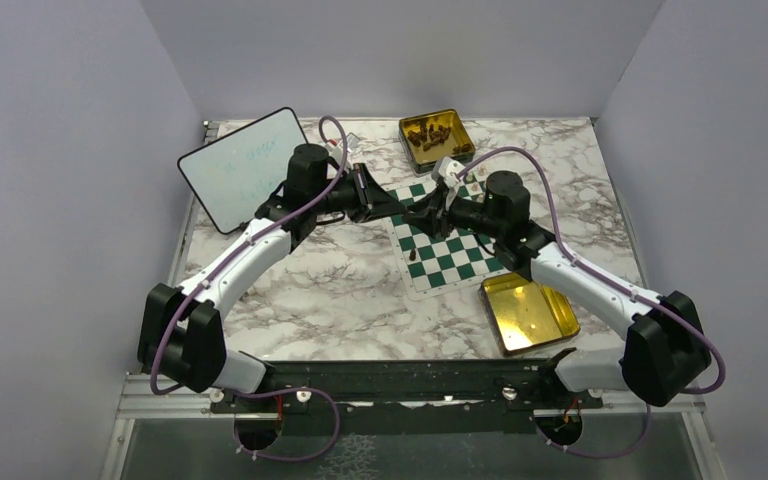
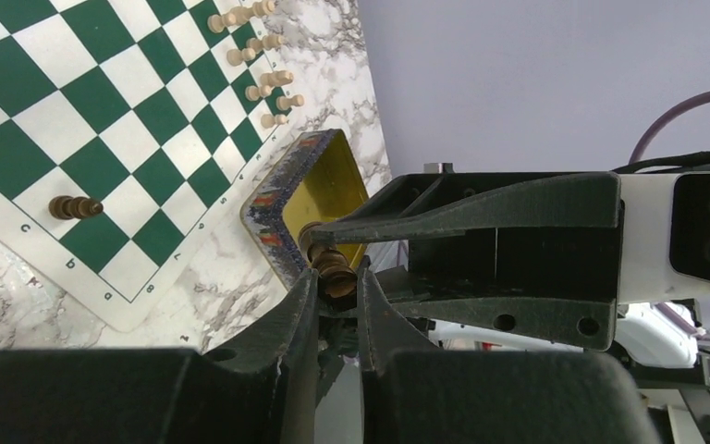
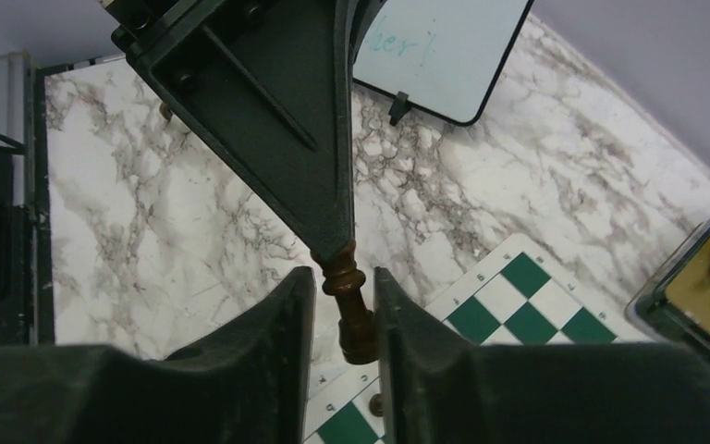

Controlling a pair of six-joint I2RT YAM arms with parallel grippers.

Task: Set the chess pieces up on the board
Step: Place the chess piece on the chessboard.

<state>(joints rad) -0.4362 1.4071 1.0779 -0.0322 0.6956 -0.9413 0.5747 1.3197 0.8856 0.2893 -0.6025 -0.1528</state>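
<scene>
Two robot arms meet above the 11 o'clock corner of the board (image 1: 450, 262), both closing in on one dark piece (image 3: 349, 310) held in the air. The left gripper (image 2: 337, 277) has its jaws pinched on the piece's upper end. The right gripper (image 3: 344, 277) has its jaws set narrowly either side of the stem and base, and it cannot be told whether they press.

The setup looks less than half done. Cream pieces (image 2: 275, 79) stand in roughly two rows along one edge of the board, though the left wrist view cuts them off, so no count is possible. On the opposite side a lone dark piece (image 2: 76, 207) rests on a white square near the lettered border. A heap of dark pieces (image 1: 432, 136) waits in the far tin (image 1: 428, 116) at 12 o'clock of the board. Most of the dark side appears still to be placed.

The pieces look like turned, glossy wood, with a collar and a rounded foot. The board is a thin, flat printed mat of green and white squares. Both tins are gold metal. The empty tin (image 1: 528, 312) at 5 o'clock shines like a mirror inside. The tabletop (image 1: 310, 280) is marble-patterned, white with grey veins. A whiteboard (image 1: 243, 165) with rounded corners lies at 10 o'clock. The gripper fingers are matte black.
</scene>
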